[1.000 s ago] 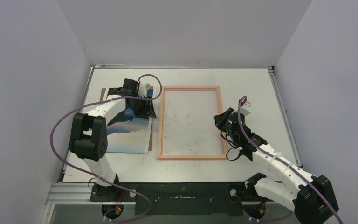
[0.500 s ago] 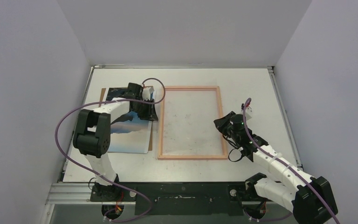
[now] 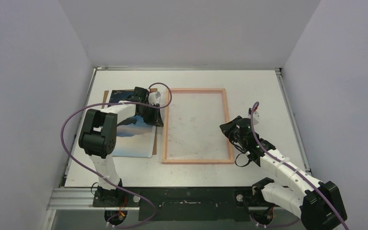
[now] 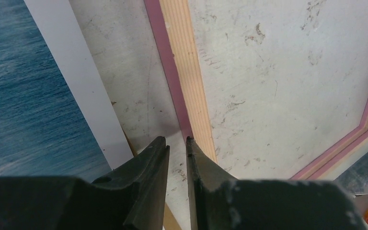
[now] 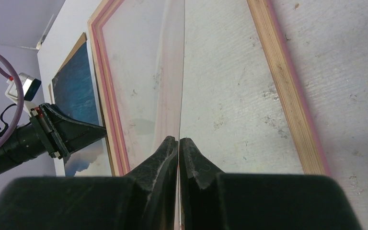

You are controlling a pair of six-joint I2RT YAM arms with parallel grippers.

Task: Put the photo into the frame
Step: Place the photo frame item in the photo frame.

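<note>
Top external, arms extended, left gripper (image 4: pixel 177 143) narrowly spread (at frame (image 4: pixel 187 72) rail), right gripper (image 5: pixel 178 143) pinching clear pane (image 5: pixel 143 72).

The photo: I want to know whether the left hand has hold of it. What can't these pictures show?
Left wrist: the picture's left edge cuts off the photo; its near corner passes behind the left hand, hiding any contact.
Top external: the left arm covers the photo's far right part.
Right wrist: only a strip of photo shows beyond the frame; too small for detail.
</note>
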